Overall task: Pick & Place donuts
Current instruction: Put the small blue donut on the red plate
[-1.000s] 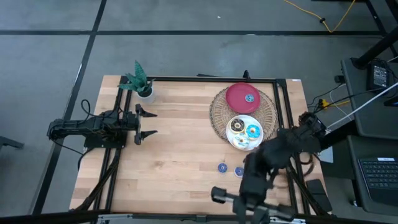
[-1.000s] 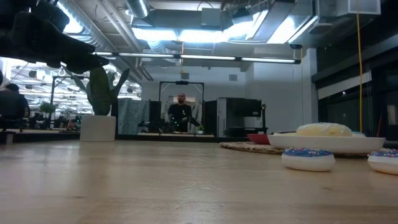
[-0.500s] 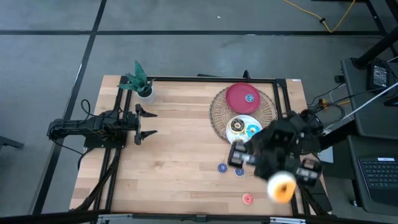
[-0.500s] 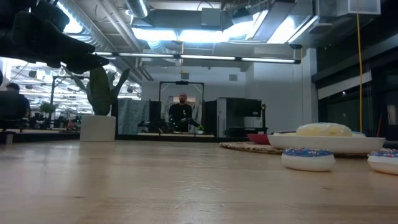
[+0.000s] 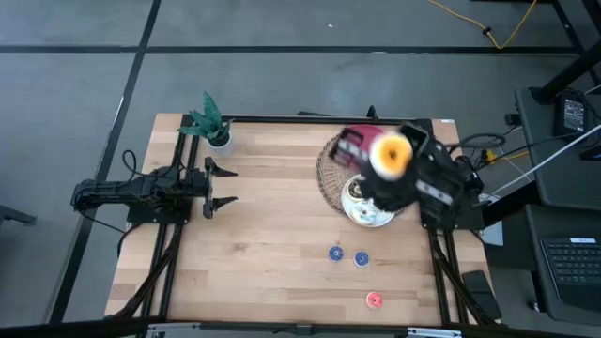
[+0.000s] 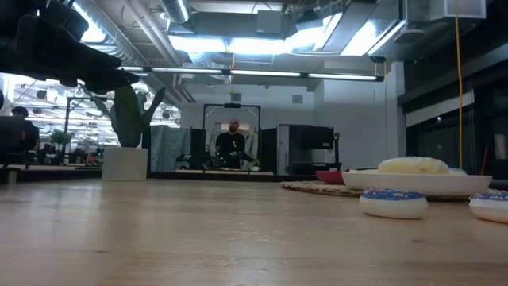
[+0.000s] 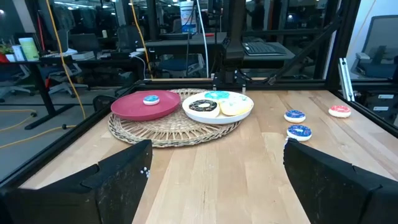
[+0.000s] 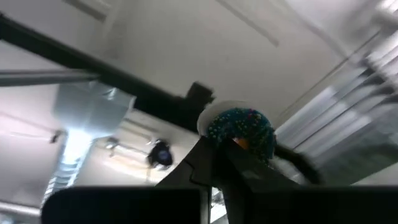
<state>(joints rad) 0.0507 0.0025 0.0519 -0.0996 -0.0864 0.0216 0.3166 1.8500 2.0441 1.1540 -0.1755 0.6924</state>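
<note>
The right gripper [image 8: 214, 152] is raised above the mat [image 5: 331, 178] and plates, pointing up at the ceiling; its fingers are shut, with a donut at their tips; the left gripper [image 5: 222, 186] waits at the table's left side, fingers spread wide and holding nothing; the red plate [image 7: 144, 106] carries one small blue donut [image 7: 151, 99]; the white plate [image 7: 214, 115] beside it holds a chocolate donut [image 7: 202, 106], a blue-iced donut [image 7: 217, 95] and a white-iced donut [image 7: 235, 107]; two small blue donuts [image 5: 336, 253] [image 5: 362, 258] lie side by side on the bare table [image 5: 263, 244], near the plates; a red-pink donut [image 5: 374, 299] lies apart, near the table's front edge; a potted plant [image 5: 210, 122] stands at the far left corner.
</note>
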